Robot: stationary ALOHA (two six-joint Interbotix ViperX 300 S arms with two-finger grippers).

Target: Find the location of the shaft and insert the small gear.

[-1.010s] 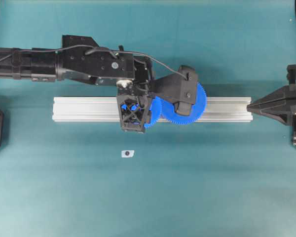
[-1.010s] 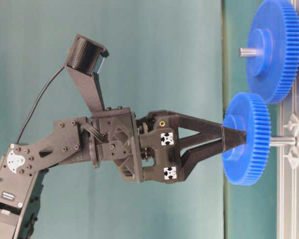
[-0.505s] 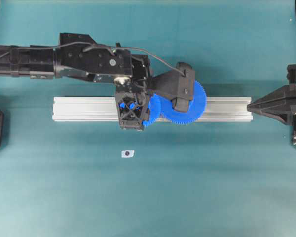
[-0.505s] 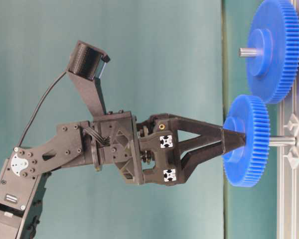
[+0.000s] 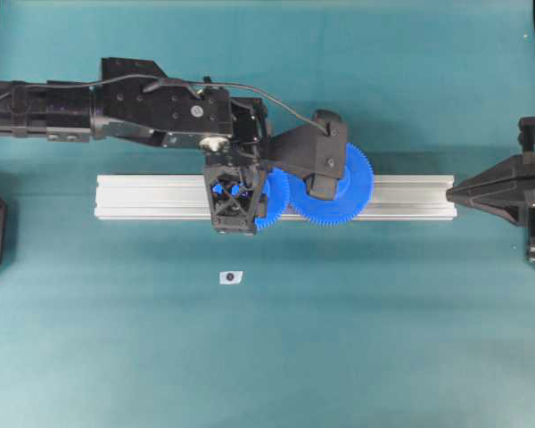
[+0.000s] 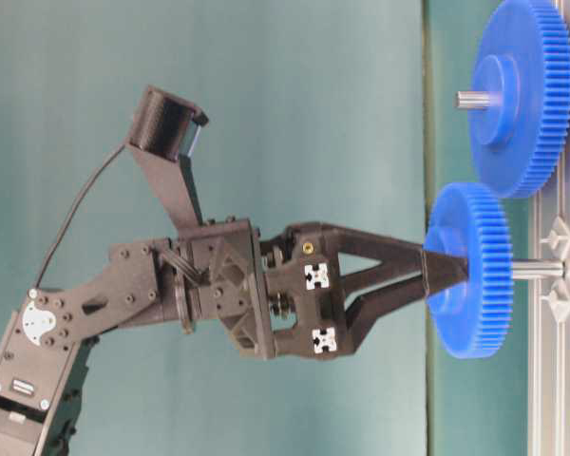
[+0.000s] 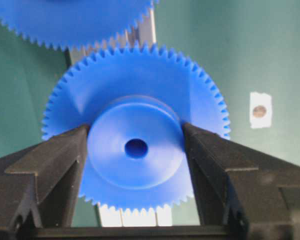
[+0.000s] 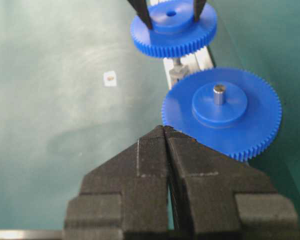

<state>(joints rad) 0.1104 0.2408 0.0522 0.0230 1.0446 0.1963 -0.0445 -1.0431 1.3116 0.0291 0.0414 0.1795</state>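
Observation:
The small gear (image 6: 475,271) is blue, with a raised hub and a dark centre hole. My left gripper (image 6: 446,271) is shut on its hub, one finger (image 7: 65,160) on each side. The gear is held at the tip of the shaft (image 6: 538,270), a thin silvery peg, with a short stretch of peg showing between the gear and the rail. In the overhead view my left gripper (image 5: 239,192) covers most of the small gear (image 5: 273,203). In the right wrist view the small gear (image 8: 172,27) hangs above the shaft (image 8: 176,62). My right gripper (image 8: 165,131) is shut and empty, at the rail's right end (image 5: 455,190).
The larger blue gear (image 5: 343,192) with its grey pin (image 8: 219,94) stands on the aluminium rail (image 5: 143,196) right beside the small gear, their teeth close together. A small white sticker (image 5: 231,277) lies on the teal table in front of the rail.
My left gripper has moved the small gear slightly left at the tip of the shaft, and as much bare peg shows as before. The left arm shifted slightly left. The right arm has not moved.

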